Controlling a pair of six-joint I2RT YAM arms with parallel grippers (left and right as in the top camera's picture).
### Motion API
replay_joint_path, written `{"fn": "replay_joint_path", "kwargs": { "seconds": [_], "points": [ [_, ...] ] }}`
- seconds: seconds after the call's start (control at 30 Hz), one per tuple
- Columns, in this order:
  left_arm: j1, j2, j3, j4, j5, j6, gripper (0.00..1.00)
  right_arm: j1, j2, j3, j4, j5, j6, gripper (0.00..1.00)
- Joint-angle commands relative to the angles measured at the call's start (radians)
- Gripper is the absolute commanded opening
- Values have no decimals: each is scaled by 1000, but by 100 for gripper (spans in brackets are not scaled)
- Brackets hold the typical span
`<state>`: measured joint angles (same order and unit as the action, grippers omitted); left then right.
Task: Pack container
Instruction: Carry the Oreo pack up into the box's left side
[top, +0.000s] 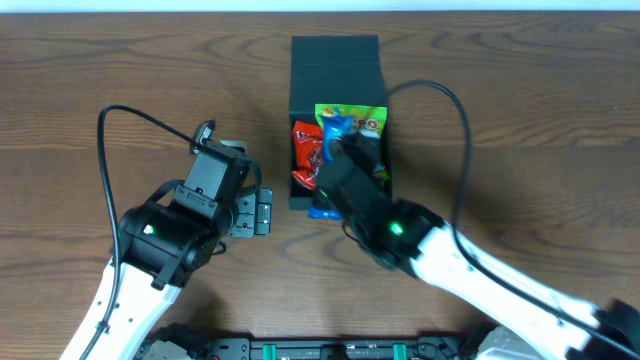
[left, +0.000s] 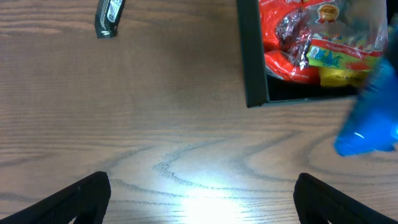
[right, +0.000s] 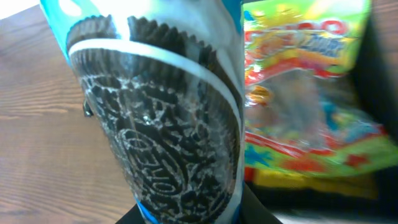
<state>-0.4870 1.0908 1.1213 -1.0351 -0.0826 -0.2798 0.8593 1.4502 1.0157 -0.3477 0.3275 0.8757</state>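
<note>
1. Fingers: left fingers (left: 81, 196) spread wide above wood-grain table (top: 90, 60); right fingers (top: 340, 158) pinch blue cookie packet (right: 168, 124).
2. Packet hangs at near edge of container (top: 335, 60); open table lies to its left.
3. Container: dark teal, matte, far-centre on table, lid flap open, red packet (top: 305, 150) and gummy bag (top: 365, 118) inside.

White arms (top: 500, 285); black left pincer (left: 200, 196); green lamps (top: 397, 229); looping black cables (top: 462, 130).

My overhead camera looks straight down on the container (top: 335, 62) from well above. My left wrist camera faces the table (left: 186, 124) just left of the container, close. My right wrist camera sits nearest, at the container's opening, which all three views share.
</note>
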Motion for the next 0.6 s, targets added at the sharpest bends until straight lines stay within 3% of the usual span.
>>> {"fn": "replay_joint_path", "kwargs": {
  "seconds": [0.0, 0.3, 0.57],
  "points": [
    [3, -5, 0, 0, -10, 11, 95, -26, 80, 129, -22, -70, 29, 1],
    [3, -5, 0, 0, -11, 11, 95, -156, 296, 383, -189, -343, 56, 1],
    [3, -5, 0, 0, -10, 11, 95, -248, 394, 468, -263, -568, -7, 1]
  ]
}}
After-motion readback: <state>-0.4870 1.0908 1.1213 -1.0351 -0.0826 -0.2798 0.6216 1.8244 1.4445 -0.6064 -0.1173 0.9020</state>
